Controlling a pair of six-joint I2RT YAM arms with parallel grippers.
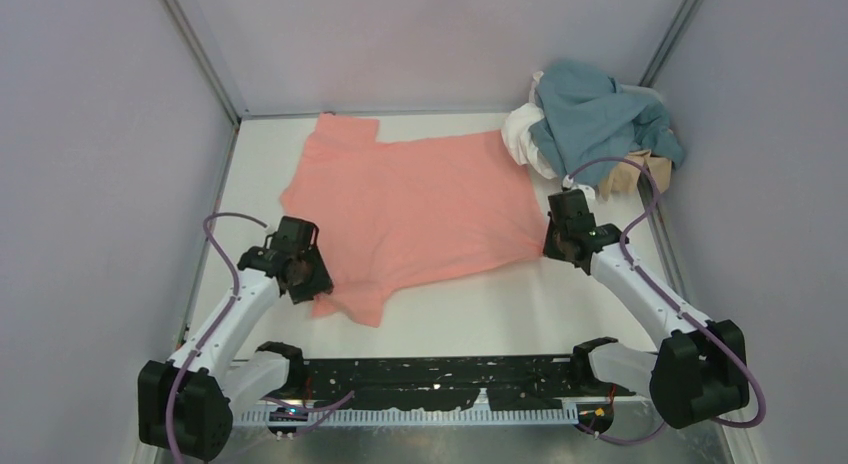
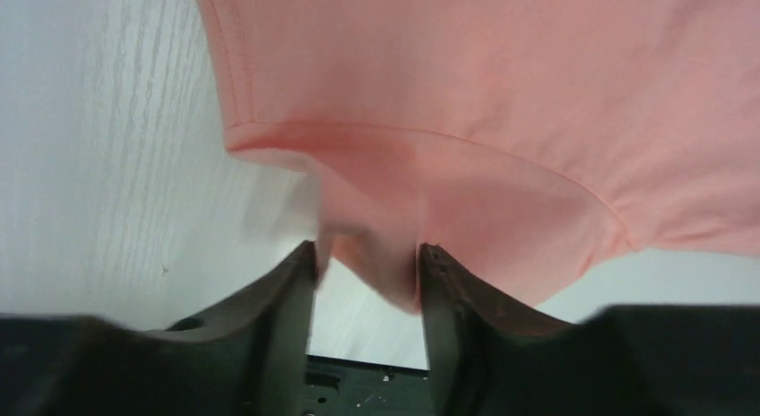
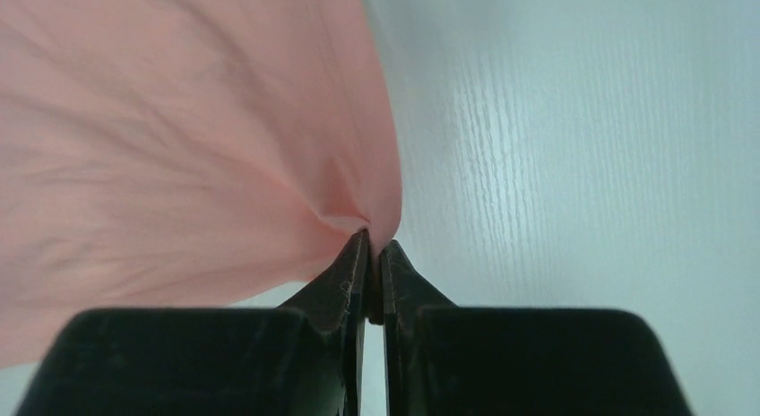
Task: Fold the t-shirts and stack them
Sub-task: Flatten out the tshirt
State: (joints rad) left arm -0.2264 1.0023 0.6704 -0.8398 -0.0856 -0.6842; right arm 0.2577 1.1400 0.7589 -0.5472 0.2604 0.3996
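The salmon-pink t-shirt (image 1: 420,209) lies spread on the white table, one sleeve toward the near left. My left gripper (image 1: 305,274) is at that near-left sleeve. In the left wrist view its jaws stand apart (image 2: 367,255), with a loose fold of the shirt (image 2: 493,93) hanging between them. My right gripper (image 1: 562,239) is at the shirt's near-right hem corner. In the right wrist view it is shut (image 3: 374,241) on the pink edge (image 3: 161,147), which is pulled up into a peak. The teal-blue (image 1: 595,114), white (image 1: 525,139) and tan (image 1: 640,169) shirts lie crumpled in a pile at the back right.
The white table (image 1: 500,304) is walled by grey panels at the left, back and right. The crumpled pile is just behind the right gripper. A black rail (image 1: 430,374) with the arm bases runs along the near edge.
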